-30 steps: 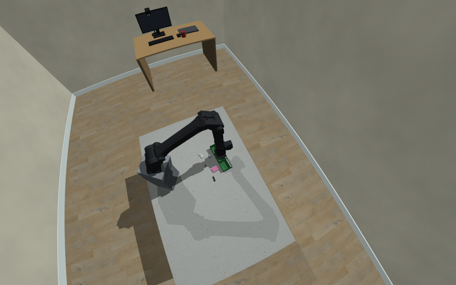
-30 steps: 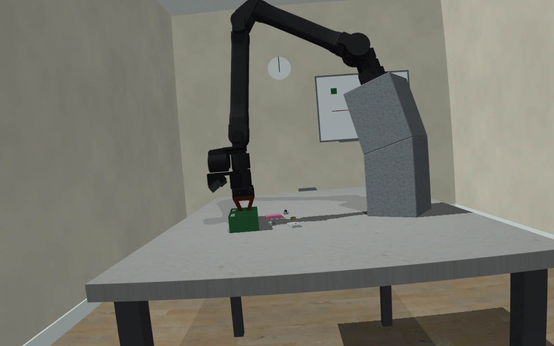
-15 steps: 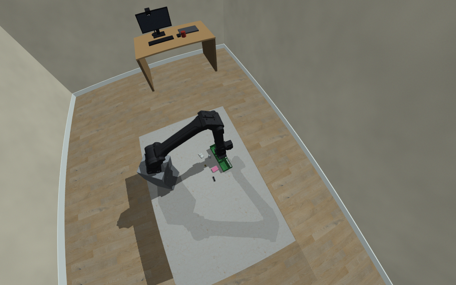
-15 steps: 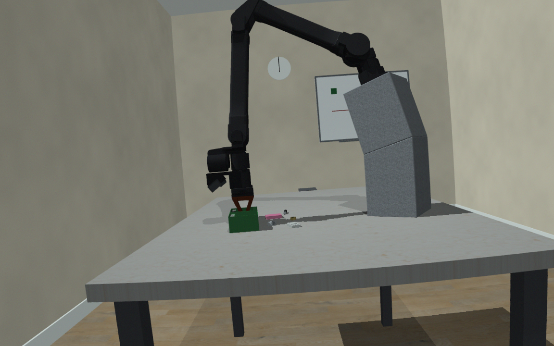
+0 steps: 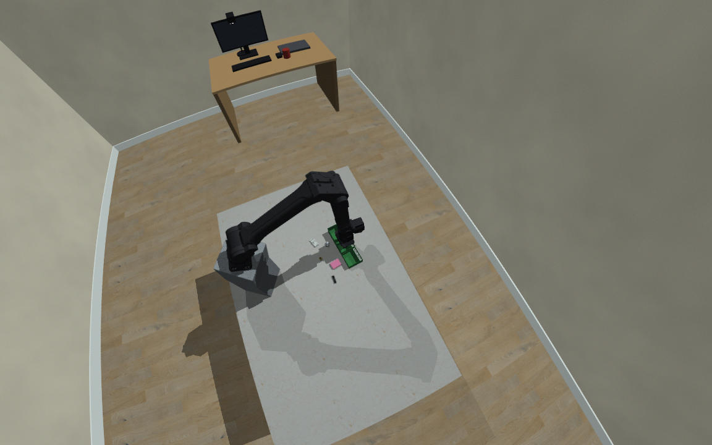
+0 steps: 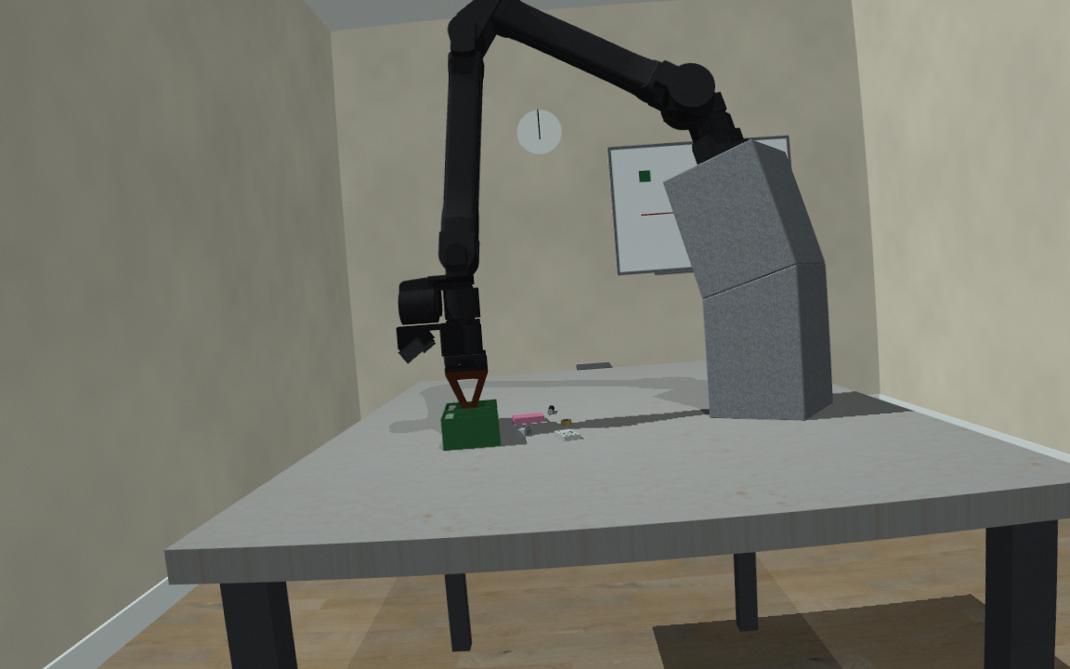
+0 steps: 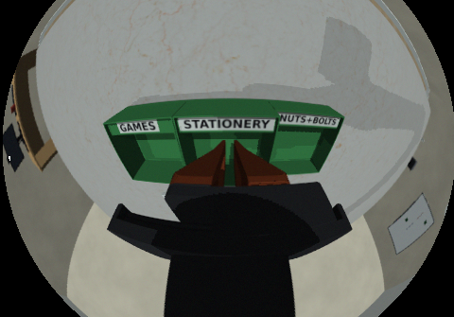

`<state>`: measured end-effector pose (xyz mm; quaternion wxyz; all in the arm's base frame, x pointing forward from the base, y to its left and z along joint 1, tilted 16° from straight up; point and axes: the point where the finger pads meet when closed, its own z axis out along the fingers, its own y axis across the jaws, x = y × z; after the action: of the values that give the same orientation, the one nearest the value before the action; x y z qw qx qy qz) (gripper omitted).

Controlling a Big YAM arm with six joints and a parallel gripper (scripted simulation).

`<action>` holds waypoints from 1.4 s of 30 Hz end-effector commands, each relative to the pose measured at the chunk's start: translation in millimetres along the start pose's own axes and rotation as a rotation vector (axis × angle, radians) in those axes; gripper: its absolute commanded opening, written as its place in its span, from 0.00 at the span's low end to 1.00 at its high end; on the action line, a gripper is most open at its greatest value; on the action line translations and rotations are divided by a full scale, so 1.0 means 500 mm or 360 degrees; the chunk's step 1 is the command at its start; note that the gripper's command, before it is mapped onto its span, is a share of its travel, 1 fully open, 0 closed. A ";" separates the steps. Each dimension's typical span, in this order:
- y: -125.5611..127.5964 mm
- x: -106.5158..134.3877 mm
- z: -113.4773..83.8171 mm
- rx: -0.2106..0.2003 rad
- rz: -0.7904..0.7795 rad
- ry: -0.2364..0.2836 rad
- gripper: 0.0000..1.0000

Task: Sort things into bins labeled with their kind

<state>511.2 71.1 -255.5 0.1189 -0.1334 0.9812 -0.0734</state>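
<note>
Green bins [image 5: 355,265] [image 6: 472,429] [image 7: 227,106] are seen from the top in a joined row on the table [image 5: 347,354] [image 6: 606,486] [image 7: 189,61]. Beside them, a pink block [image 5: 335,264] [image 6: 528,418], a black piece [image 5: 334,279] [image 6: 551,409], a white piece [image 5: 313,242] [image 6: 567,434], a small grey piece [image 5: 326,243] [image 6: 526,430] and a brass-coloured piece [image 5: 320,258] [image 6: 566,422] are noted. In the exterior view, the gripper [image 5: 347,243] [image 6: 469,406] [image 7: 229,145] is pointed down at the bins' top; contact cannot be determined. In the wrist view, GAMES, STATIONERY and NUTS+BOLTS labels are read; the fingers are found nearly closed, nothing gripped, over the STATIONERY bin.
</note>
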 end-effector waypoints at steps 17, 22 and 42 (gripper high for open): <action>0.009 -0.017 -0.099 -0.0002 0.0000 -0.0026 0.08; 0.010 -0.019 -0.124 -0.0002 0.0001 -0.0027 0.08; 0.021 0.008 -0.088 -0.0004 -0.0004 -0.0002 0.08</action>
<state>497.4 76.0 -209.7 0.1172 -0.1326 0.9815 -0.0728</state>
